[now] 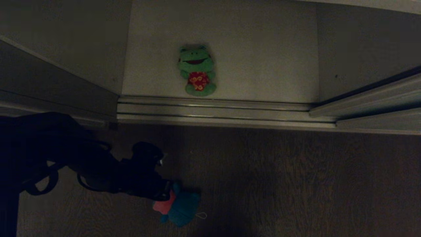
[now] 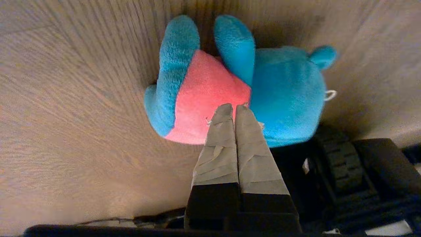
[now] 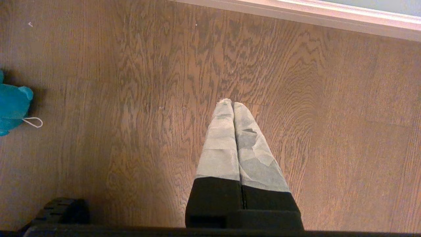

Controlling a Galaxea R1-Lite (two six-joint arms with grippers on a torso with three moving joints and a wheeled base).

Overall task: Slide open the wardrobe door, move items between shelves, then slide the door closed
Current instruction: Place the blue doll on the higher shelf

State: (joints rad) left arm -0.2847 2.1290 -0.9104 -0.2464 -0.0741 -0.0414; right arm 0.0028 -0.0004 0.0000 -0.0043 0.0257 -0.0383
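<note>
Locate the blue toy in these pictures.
In the head view the blue toy lies at lower left on the wood floor, under the shut left tool, nearer the robot than the door track and the frog.

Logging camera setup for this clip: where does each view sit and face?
Head: looks down at the frog plush on the white shelf; left arm shows.
Left wrist: behind the left gripper, shut above the blue plush.
Right wrist: behind the shut right gripper, facing floor.
All three share the blue plush.
</note>
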